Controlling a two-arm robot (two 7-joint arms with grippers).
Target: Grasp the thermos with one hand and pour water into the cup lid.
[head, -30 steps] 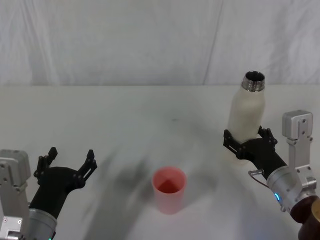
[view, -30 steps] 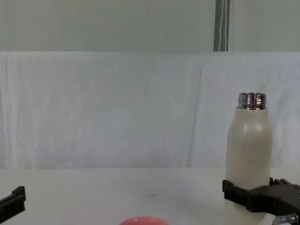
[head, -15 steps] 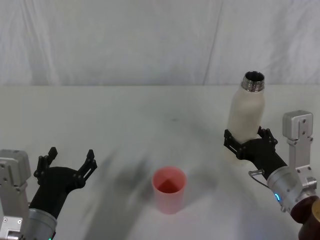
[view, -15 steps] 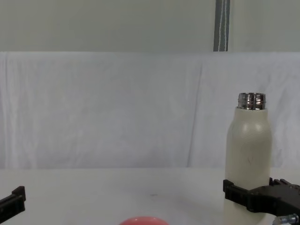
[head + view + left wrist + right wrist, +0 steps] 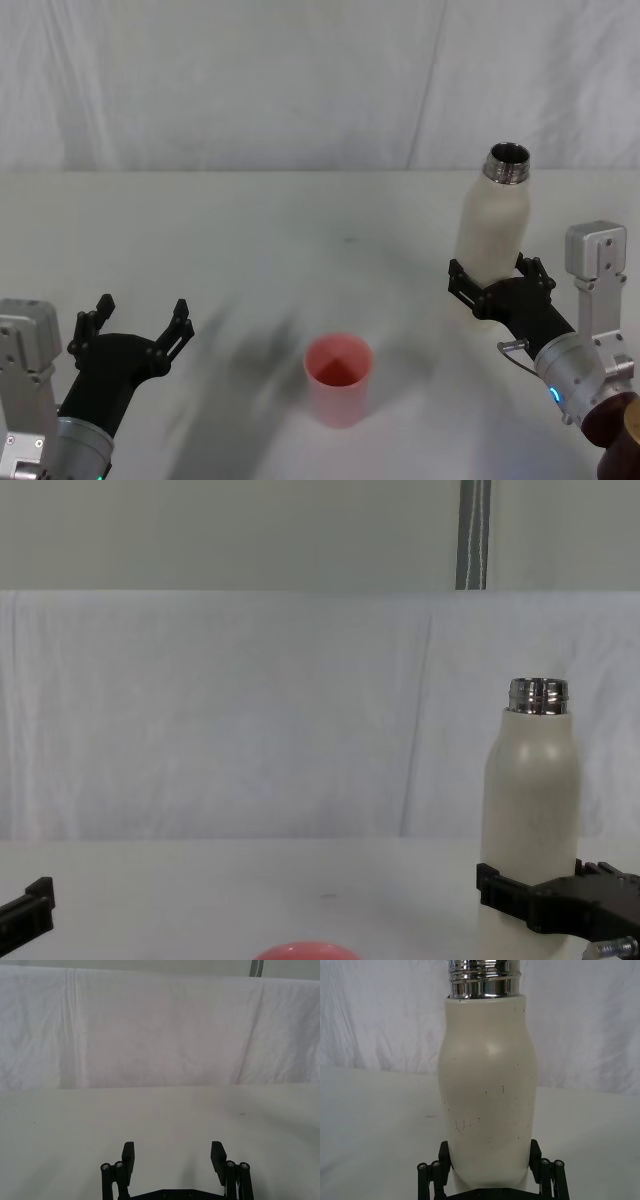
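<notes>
Cream-white, steel-necked upright thermos (image 5: 492,228) sits clamped low in the right claw (image 5: 492,281) at three o'clock from the pink cup lid (image 5: 338,379); left claw (image 5: 136,319) spread apart at nine.

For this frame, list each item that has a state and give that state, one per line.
thermos: upright, uncapped, its open steel neck pointing up, lower body between the right gripper's fingers.
cup lid: upright on the table, mouth up, nothing touching it.
right gripper: shut on the thermos near its base.
left gripper: open, empty, low over the table on the robot's left.
</notes>
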